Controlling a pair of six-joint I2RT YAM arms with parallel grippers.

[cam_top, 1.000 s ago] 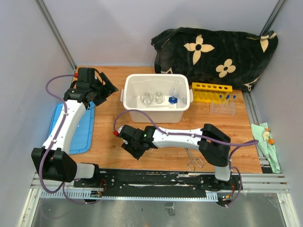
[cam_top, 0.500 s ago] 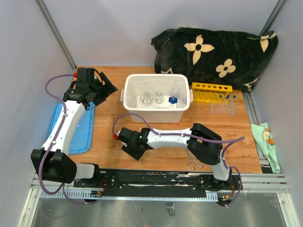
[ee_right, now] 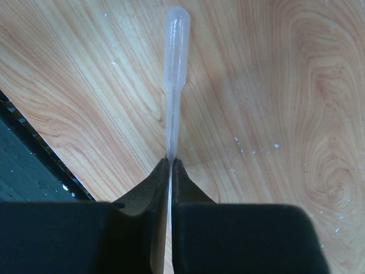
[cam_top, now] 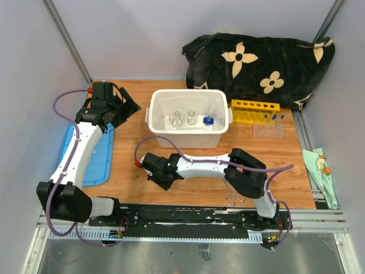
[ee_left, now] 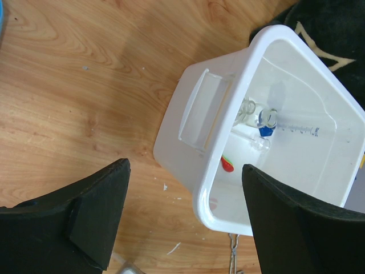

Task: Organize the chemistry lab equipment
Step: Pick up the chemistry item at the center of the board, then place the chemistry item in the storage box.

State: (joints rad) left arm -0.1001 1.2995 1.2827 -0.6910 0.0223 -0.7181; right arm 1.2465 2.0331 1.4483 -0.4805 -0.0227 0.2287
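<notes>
My right gripper (ee_right: pixel 171 161) is shut on the thin stem of a clear plastic pipette (ee_right: pixel 175 40), whose bulb points away over the wooden table. In the top view this gripper (cam_top: pixel 161 180) is low at the front, below the white tub (cam_top: pixel 153 117). The tub holds two small glass beakers (cam_top: pixel 177 120), a blue-capped tube (cam_top: pixel 208 121) and a red-tipped stick (ee_left: pixel 228 164). My left gripper (ee_left: pixel 185 220) hangs open and empty left of the tub. The yellow tube rack (cam_top: pixel 255 110) and the clear rack (cam_top: pixel 268 132) stand to its right. Metal tongs (cam_top: pixel 234 195) lie near the front edge.
A blue lid (cam_top: pixel 105 155) lies at the left under my left arm. The black flowered cloth (cam_top: pixel 256 63) fills the back right corner. A green patterned cloth (cam_top: pixel 320 171) lies off the table's right edge. A black rail runs along the front.
The right gripper's jaws have shut on the pipette's stem, and that arm has drawn slightly to the left. The left arm has not moved.
</notes>
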